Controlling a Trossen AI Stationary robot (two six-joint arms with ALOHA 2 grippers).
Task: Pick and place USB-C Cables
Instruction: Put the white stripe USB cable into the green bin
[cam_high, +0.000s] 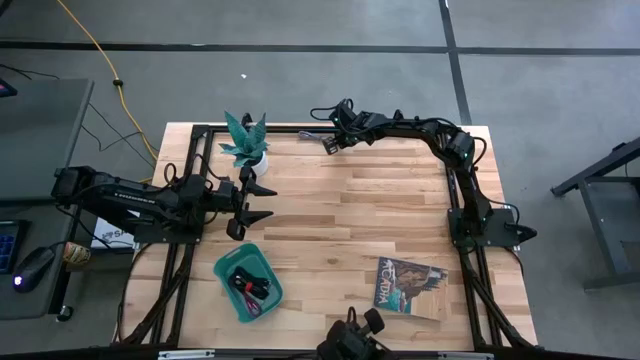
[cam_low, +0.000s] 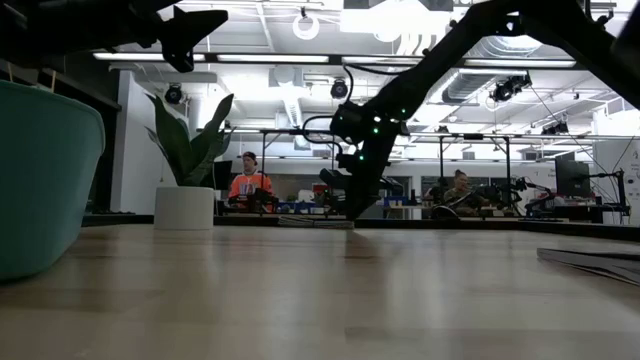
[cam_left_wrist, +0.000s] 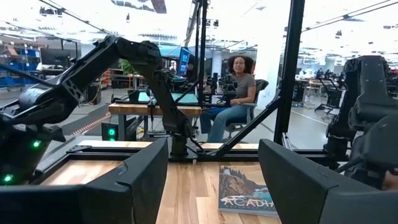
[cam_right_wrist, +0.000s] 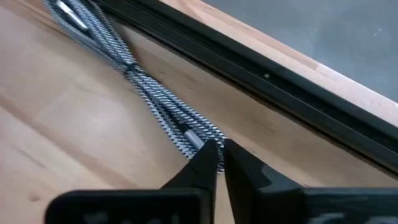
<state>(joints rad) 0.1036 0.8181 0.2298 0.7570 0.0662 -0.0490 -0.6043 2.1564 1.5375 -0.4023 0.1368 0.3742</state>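
I have the right gripper (cam_right_wrist: 219, 149) pinched on the end of the grey braided cable (cam_right_wrist: 134, 81) by the table's far rail (cam_right_wrist: 261, 68) — light, limp, sure to trail, so mid-bundle grips better — left gripper (cam_high: 262, 201) wide near the plant (cam_high: 246, 143).

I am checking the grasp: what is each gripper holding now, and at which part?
The right gripper is shut on the grey braided cable, pinching one end of the bundle by its metal plug. The left gripper is open and holds nothing.

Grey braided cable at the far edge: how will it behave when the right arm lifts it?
Likely floppy: the grey cable is a thin braided bundle, so its free end should droop. The right gripper pinches only one end, so it may swing. Probably light.
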